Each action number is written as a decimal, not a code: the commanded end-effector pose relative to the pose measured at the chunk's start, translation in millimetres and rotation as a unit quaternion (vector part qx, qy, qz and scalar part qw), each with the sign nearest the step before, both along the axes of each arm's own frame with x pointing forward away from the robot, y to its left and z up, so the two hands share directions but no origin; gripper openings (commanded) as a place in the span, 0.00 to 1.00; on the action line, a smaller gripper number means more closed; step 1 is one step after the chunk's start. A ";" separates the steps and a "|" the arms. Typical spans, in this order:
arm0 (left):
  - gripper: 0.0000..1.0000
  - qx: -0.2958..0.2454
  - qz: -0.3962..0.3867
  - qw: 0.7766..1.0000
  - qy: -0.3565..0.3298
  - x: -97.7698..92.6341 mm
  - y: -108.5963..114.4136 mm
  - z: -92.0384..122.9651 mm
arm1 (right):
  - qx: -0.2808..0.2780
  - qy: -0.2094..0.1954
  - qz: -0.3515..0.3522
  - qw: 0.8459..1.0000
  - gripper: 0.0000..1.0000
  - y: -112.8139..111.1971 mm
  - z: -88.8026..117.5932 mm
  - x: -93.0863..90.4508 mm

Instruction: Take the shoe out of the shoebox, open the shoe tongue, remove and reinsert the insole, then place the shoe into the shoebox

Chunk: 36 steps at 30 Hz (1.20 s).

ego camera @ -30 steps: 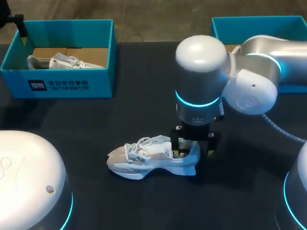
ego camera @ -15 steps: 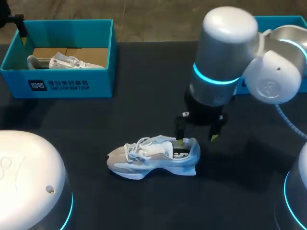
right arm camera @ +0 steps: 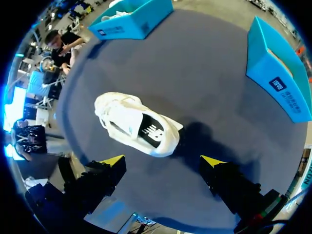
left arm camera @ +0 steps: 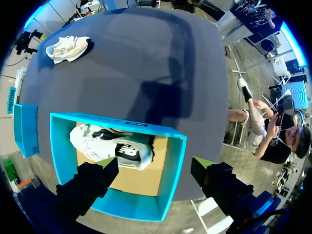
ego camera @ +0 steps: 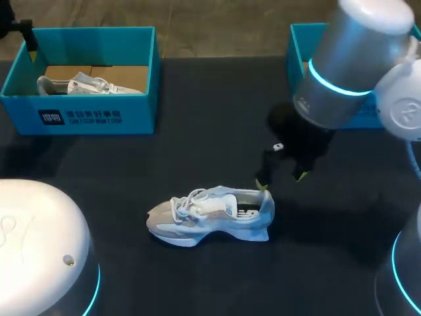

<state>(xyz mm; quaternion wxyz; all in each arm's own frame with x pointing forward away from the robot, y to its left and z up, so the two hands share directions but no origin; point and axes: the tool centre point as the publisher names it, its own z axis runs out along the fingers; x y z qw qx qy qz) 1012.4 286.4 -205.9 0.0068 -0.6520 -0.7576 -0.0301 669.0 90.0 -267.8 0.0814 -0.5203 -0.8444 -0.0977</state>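
Right gripper [ego camera: 281, 182] wide, empty, above shoe [ego camera: 210, 215] heel, centre frame. Left gripper [left arm camera: 153, 165] wide over shoebox [ego camera: 139, 108], upper left; black print on front.

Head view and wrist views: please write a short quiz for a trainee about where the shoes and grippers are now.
1. True or false: the right gripper is shut on the shoe on the table.
2. The left gripper hangs above: A the bare table; B a shoebox holding a second shoe; C the right gripper.
3. How many shoes does the head view show?
Key: 1 false; 2 B; 3 two.
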 end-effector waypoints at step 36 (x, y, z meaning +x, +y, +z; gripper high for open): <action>1.00 0.001 0.000 1.000 -0.001 -1.5 -0.2 0.2 | 0.188 -0.285 0.460 0.820 1.00 -39.0 -21.7 -2.4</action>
